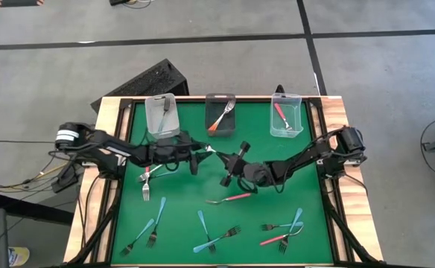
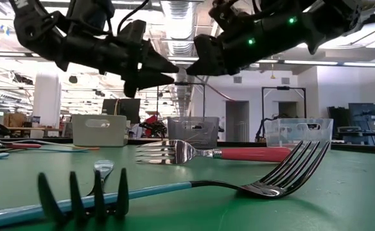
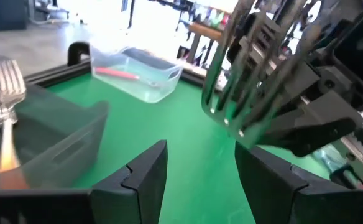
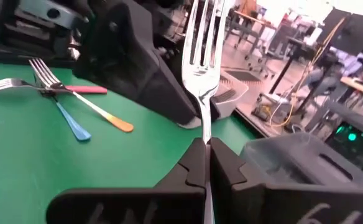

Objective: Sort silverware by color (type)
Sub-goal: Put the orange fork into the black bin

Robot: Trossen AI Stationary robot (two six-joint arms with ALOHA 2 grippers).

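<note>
Item: handover, mid-bench, above the green mat [image 1: 180,193].

Step, judged: right claw [image 4: 205,163] passes its fork [image 4: 202,43] to left claw [image 3: 197,177], or carries it to a bin. Keep tines upright; let go only once the receiver has closed; match handle colour to bin, since the handle is hidden now.

Right claw: clamped on fork neck, tines up.
Left claw: fingers apart, empty, just beside right claw.

Other forks: scattered on mat near front edge; two in the middle bin, one in each outer bin.

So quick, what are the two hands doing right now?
Left hand: open, holding nothing, above the mat's middle.
Right hand: shut on a fork, facing the left hand.
</note>
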